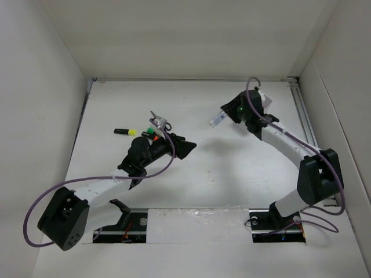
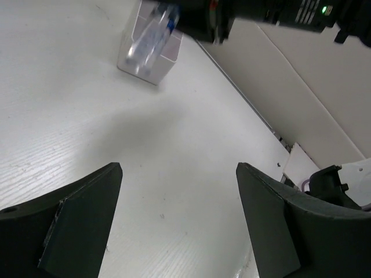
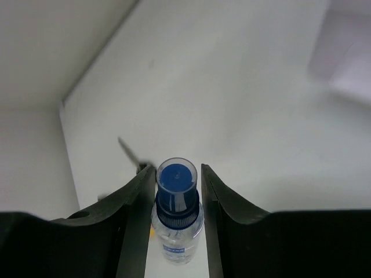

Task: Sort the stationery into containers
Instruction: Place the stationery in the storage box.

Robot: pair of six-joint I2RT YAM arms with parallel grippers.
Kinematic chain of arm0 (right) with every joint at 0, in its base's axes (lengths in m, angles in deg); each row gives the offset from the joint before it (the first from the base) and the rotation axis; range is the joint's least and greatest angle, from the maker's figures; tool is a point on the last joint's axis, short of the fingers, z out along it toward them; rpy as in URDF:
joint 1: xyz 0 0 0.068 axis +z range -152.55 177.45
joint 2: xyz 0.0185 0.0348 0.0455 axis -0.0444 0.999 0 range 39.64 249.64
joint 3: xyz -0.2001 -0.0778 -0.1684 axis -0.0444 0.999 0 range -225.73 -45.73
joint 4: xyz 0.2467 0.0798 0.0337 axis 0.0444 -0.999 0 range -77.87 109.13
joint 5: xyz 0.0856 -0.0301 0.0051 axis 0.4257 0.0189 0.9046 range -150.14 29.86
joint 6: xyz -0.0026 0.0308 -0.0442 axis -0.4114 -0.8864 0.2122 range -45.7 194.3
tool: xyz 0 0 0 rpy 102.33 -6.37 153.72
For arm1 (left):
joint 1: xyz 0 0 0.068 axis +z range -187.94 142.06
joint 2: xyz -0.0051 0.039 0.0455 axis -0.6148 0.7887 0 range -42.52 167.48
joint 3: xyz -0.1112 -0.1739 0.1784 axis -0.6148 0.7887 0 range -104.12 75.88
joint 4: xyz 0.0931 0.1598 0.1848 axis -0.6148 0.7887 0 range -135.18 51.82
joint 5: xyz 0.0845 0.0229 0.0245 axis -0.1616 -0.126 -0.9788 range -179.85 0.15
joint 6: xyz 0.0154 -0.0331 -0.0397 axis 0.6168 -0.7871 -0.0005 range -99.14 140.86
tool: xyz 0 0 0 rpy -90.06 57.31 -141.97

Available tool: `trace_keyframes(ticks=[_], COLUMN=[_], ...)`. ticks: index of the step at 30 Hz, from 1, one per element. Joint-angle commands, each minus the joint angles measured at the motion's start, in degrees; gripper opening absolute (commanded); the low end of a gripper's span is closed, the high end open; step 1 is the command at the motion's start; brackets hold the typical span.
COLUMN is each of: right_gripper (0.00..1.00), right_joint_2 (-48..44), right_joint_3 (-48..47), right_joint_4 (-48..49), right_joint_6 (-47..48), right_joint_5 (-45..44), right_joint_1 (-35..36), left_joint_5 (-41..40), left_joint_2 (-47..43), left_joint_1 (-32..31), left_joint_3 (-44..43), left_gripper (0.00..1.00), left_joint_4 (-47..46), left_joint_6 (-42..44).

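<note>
The step in hand looks like the carry: one pen [image 1: 217,120] is lifted clear of the table [image 1: 232,174] and has yet to go into the bin [image 2: 166,66]. The rest of the stationery lies unsorted.

Nearest the arm bases, around the middle of the table, the left gripper [image 2: 179,174] hovers over bare surface with its nose toward 3 o'clock. Its fingers are spread wide with nothing between them and touch nothing.

Just beyond it, toward 10 o'clock, lies the loose stationery. The scissors [image 1: 157,120] are there, with green and orange highlighters [image 1: 152,134] partly hidden by the left arm. A black marker [image 1: 120,131] with something yellow at its end lies further toward 9 o'clock.

Farther out, at about 1 o'clock, the right gripper [image 3: 177,172] is pinched on the pen. Both fingers press its clear barrel just below the blue cap, and the pen juts out toward 8 o'clock.

Farthest, at about 2 o'clock and partly hidden behind that gripper's body, stands the bin. From the left wrist it shows as a translucent box directly behind the pen.

The pen points away from the bin, so the next move probably calls for swinging the right wrist round. That would bring the pen over the square mouth, where it can be tipped down and let go. The thin walls look easy to knock.
</note>
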Motion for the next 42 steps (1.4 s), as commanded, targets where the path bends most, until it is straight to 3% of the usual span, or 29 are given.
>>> trace_keyframes(ticks=[1,6,10,17,42], right_gripper=[0.11,0.09,0.08,0.08,0.14], right_joint_2=[-3.48,2.84,9.08,18.05,27.1], right_joint_3=[-5.81,-13.53,-21.8,-32.27,-36.04], right_joint_4=[2.16,-2.23,-7.07,-11.73,-9.88], right_joint_6=[-2.35,-2.88,-1.22,2.74,10.92], right_joint_5=[-16.22,-36.25,-43.03,-49.28,-62.04], right_joint_1=[-5.7,-11.94,-14.32,-13.8,-9.94], left_joint_5=[-0.23,-1.72,-1.72,-2.95,-12.7], left_joint_2=[-0.8,0.43,0.96,2.01,0.87], left_joint_1=[-0.06,-0.06,-0.06,-0.06,-0.06], left_joint_3=[0.83,-0.4,-1.54,-2.6,-3.13], left_gripper=[0.77,0.77,0.77,0.76,0.73], left_joint_4=[-2.71,1.68,3.52,6.77,11.7], left_joint_6=[-0.48,-1.0,-1.71,-2.24,-3.29])
